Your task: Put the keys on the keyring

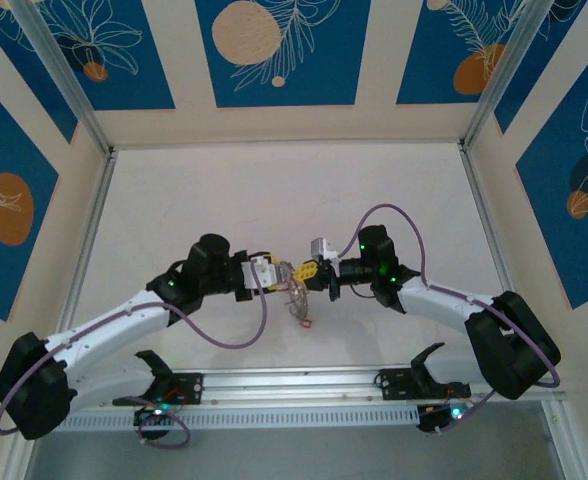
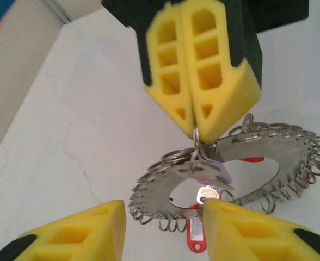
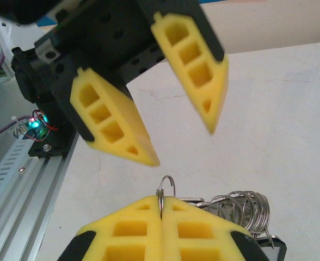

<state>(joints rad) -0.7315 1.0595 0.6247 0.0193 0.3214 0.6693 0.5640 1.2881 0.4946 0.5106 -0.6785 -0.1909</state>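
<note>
Worryingly, the left gripper (image 3: 182,144) stands spread wide just short of a red-tagged key (image 2: 194,239) dangling under the keyring (image 2: 258,145). The keyring hangs above the table's (image 1: 274,190) middle from one thin wire loop clenched by the right gripper (image 2: 195,133). A nudge could twist that loop free.

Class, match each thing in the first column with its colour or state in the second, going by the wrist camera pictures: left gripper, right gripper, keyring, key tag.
Column 1:
1. left gripper
2. right gripper
3. keyring
4. key tag

Column 2:
A. red
B. shut on a small wire loop at the keyring's edge
C. open, fingers apart
D. grey, toothed edge, wide central hole

Pairs: 1-C, 2-B, 3-D, 4-A
</note>
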